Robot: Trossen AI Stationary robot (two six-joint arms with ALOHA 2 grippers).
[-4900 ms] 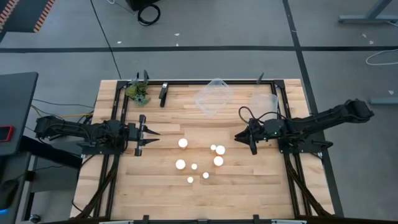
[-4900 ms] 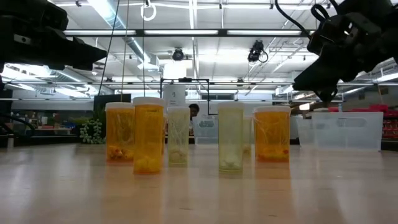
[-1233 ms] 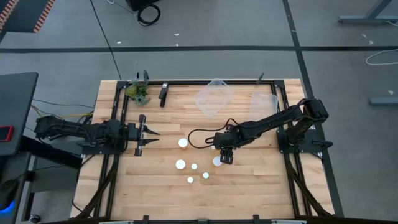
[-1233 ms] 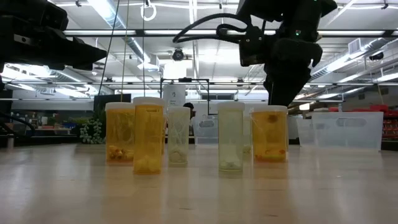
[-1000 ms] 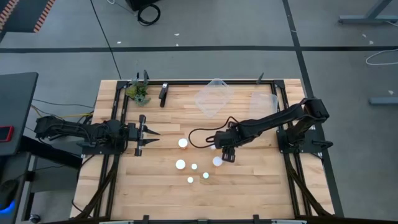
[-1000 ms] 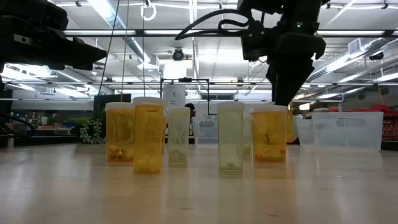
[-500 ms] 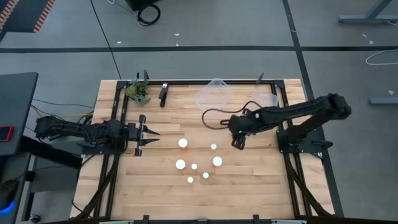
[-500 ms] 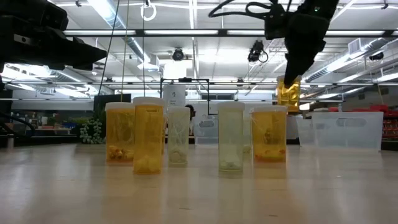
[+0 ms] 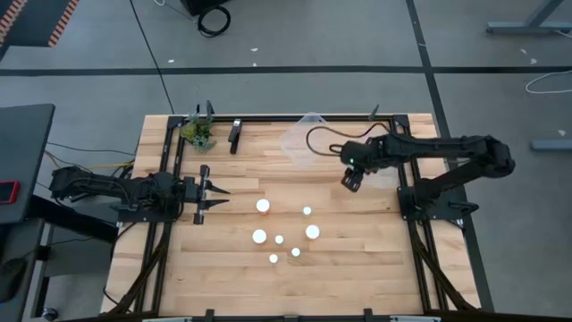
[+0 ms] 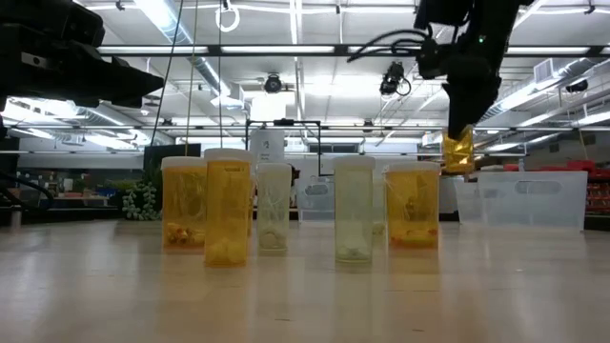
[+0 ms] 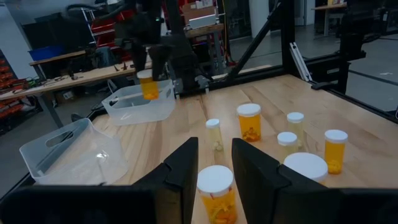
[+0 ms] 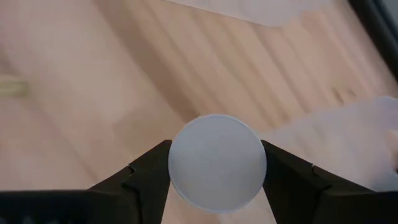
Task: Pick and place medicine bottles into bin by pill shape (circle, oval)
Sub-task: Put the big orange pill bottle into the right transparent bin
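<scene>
Both arms are matte black all over, built of blocky, jointed segments. The left arm [image 9: 125,190] runs into a boxy wrist with a short cross-bar, from which two slim pointed prongs stick out. The right arm [image 9: 447,152] has rounded joint housings, and a thin black cable [image 9: 323,134] loops free above its wrist in an open curve. Each arm stands on a black base bolted to the black frame along the counter's side edges. Up close, the left arm's fingers [image 11: 186,165] are flat, dark plates with squared tips; the right arm's fingers [image 12: 149,171] are angular, faceted and black.
</scene>
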